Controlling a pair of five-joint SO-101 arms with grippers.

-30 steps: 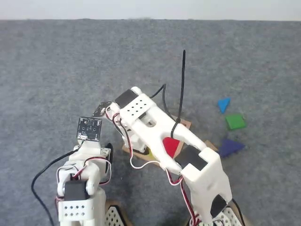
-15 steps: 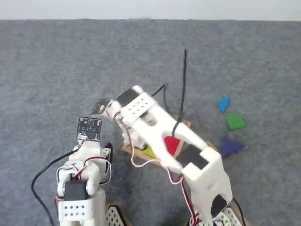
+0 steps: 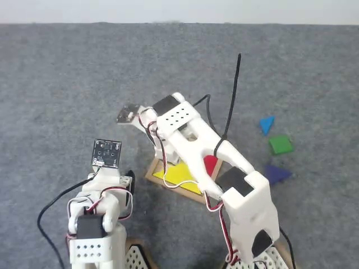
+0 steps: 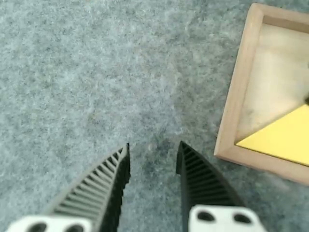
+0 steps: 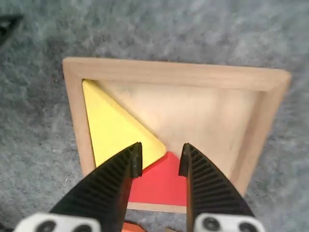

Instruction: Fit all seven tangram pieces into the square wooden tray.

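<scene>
The square wooden tray (image 3: 153,168) lies at mid-table, partly under the right arm (image 3: 193,140). In it lie a big yellow triangle (image 3: 176,174) and a red piece (image 3: 210,164). In the right wrist view, my right gripper (image 5: 161,147) hangs open and empty above the tray (image 5: 174,67), over the seam between the yellow triangle (image 5: 113,125) and the red piece (image 5: 161,186). My left gripper (image 4: 153,146) is open over bare carpet just off the tray's rim (image 4: 236,106), with the yellow triangle (image 4: 282,137) inside. A small blue triangle (image 3: 267,124), a green square (image 3: 280,144) and a dark blue triangle (image 3: 275,175) lie loose to the right.
Grey carpet covers the whole table, with wide free room at the back and left. A black cable (image 3: 233,95) arcs up from the right arm. A sliver of orange (image 5: 135,226) shows just outside the tray's near rim in the right wrist view.
The right arm has shifted to the right and toward the back, uncovering the yellow triangle in the tray. The left arm has not moved.
</scene>
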